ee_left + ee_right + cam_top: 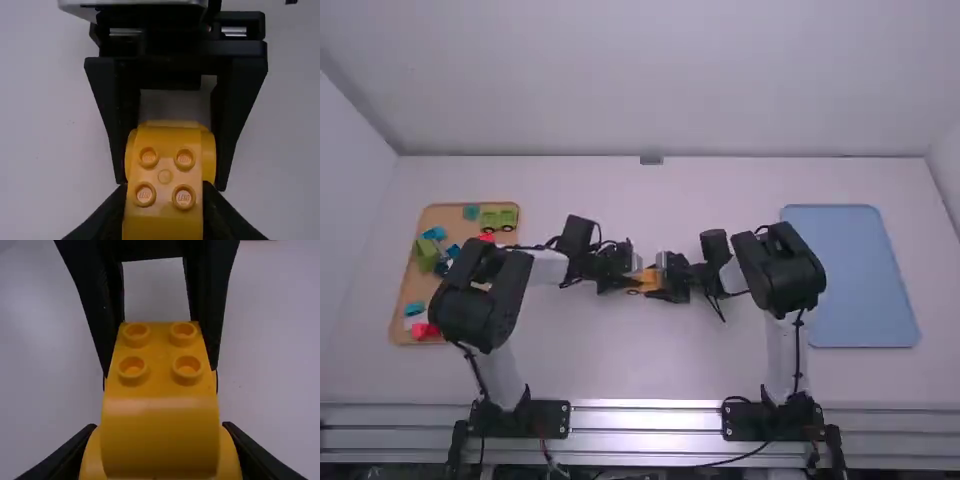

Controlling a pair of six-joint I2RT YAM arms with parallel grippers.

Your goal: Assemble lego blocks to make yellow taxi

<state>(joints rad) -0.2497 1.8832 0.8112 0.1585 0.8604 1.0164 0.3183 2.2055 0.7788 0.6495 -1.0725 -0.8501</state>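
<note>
Nearest the arms' bases, to the near left of the yellow block (647,280), a small red block (426,330) lies at the near end of a tan, wood-looking tray (395,325), which presumably keeps spare parts in reach but out of the work.

The yellow block is between the two arms over the white tabletop (650,370). The left gripper (160,371) pinches the studded end by its flat sides, leaving the studs (184,197) free on top; the right gripper (170,185) is closed on the bulging fenders (230,455) at the opposite end. The double hold probably serves to pass the piece across or steady it for joining, and a release too early on one side could twist it. It looks like smooth, slightly glossy plastic, with hollow-topped round studs and a rolled, hood-like curve (160,435); whether it is one moulding or several cannot be told.

Right of the yellow block, past the right arm, lies a flat, pale blue mat (860,275) with rounded corners, perhaps meant for the finished taxi.

Farther off, to the far left of the yellow block, a green piece (500,218) with dark round wheels sits at the tray's far end.
</note>
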